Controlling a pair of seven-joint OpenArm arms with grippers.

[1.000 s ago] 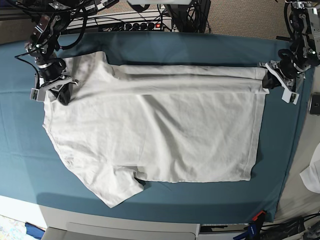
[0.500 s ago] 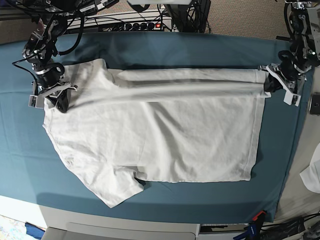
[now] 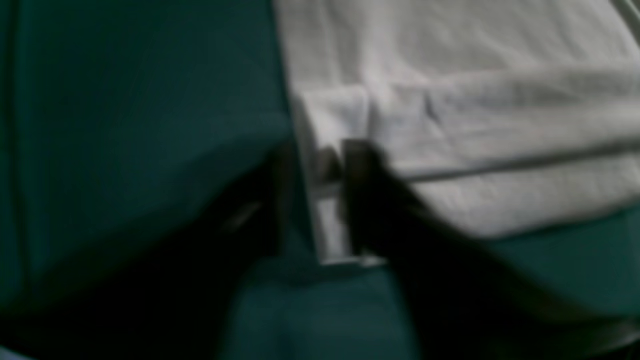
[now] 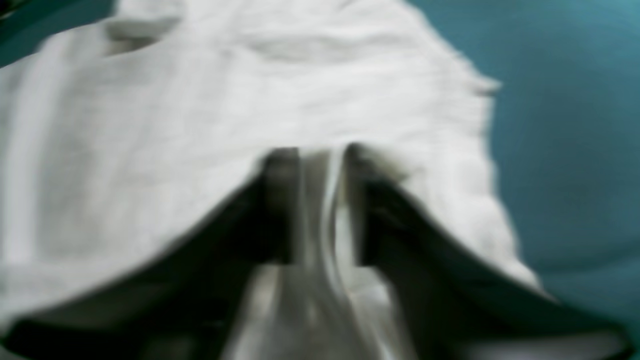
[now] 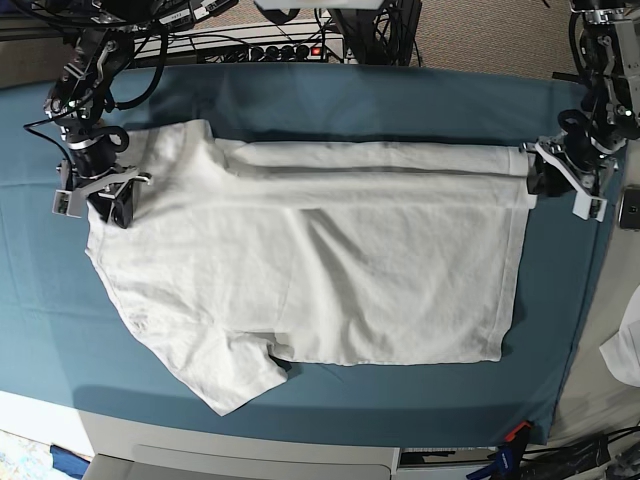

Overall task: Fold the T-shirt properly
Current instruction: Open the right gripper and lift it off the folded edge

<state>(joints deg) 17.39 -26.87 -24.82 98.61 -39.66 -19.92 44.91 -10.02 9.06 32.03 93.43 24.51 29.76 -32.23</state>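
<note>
Right arm (image 5: 85, 75), base view 10 o'clock: black links, exposed black cables looping along joints, white bracket plates at wrist. Left arm (image 5: 600, 90), 2 o'clock: same black build, white angled bracket, small green light on link. Wrist views blurred: each shows pair of dark, flat, square-tipped fingers (image 3: 362, 200) (image 4: 280, 205).
</note>
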